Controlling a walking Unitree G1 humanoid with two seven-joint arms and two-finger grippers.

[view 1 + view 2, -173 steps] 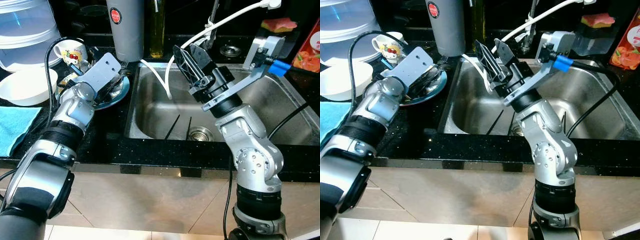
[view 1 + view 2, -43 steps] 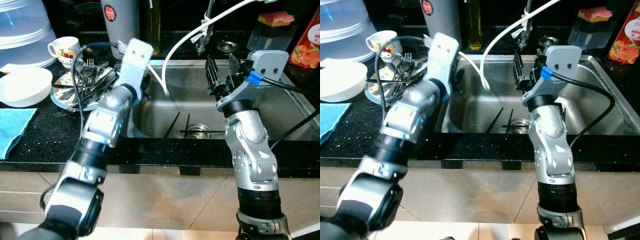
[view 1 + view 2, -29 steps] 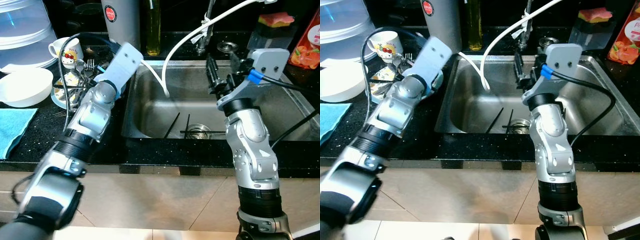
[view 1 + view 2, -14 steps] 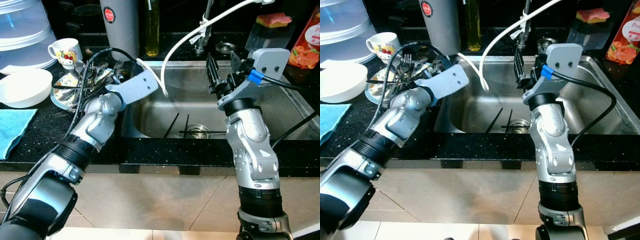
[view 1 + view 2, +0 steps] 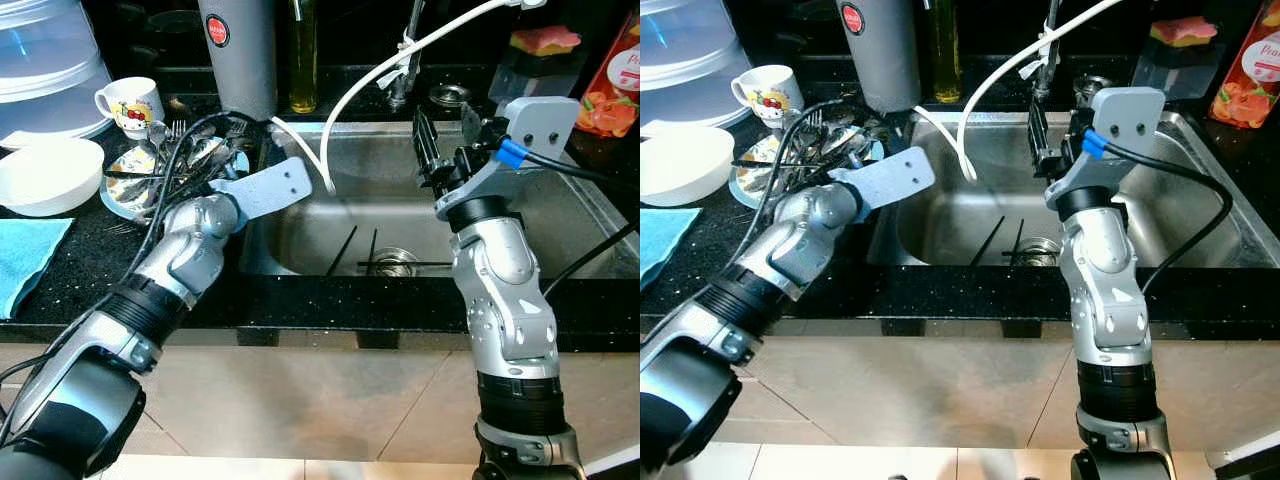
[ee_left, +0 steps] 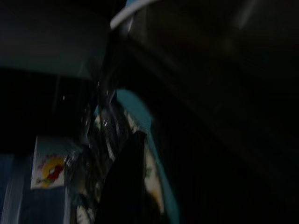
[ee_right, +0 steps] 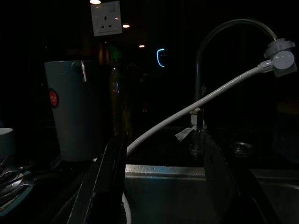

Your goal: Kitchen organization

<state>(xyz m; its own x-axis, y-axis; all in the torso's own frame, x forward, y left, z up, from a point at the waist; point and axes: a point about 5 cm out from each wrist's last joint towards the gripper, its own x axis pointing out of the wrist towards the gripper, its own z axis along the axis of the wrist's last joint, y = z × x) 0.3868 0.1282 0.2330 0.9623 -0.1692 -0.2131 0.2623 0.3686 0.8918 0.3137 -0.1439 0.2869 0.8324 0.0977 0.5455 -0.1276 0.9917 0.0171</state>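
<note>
- Cutlery [image 5: 185, 155] lies piled on plate [image 5: 120, 205], left of sink [image 5: 560, 215].
- Left gripper [image 5: 845, 150] reaches the pile; finger state indeterminate.
- Right gripper [image 5: 440, 150] hovers over the sink, fingers apart.

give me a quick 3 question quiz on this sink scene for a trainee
1. True or false: chopsticks lie in the sink.
2. Where does the cutlery pile sit? A) on the blue-rimmed plate B) in the white bowl C) on the blue cloth
3. Which gripper is raised over the sink?

Key
1. True: dark sticks lie near the drain.
2. A
3. The right gripper; the left gripper is at the plate.
</note>
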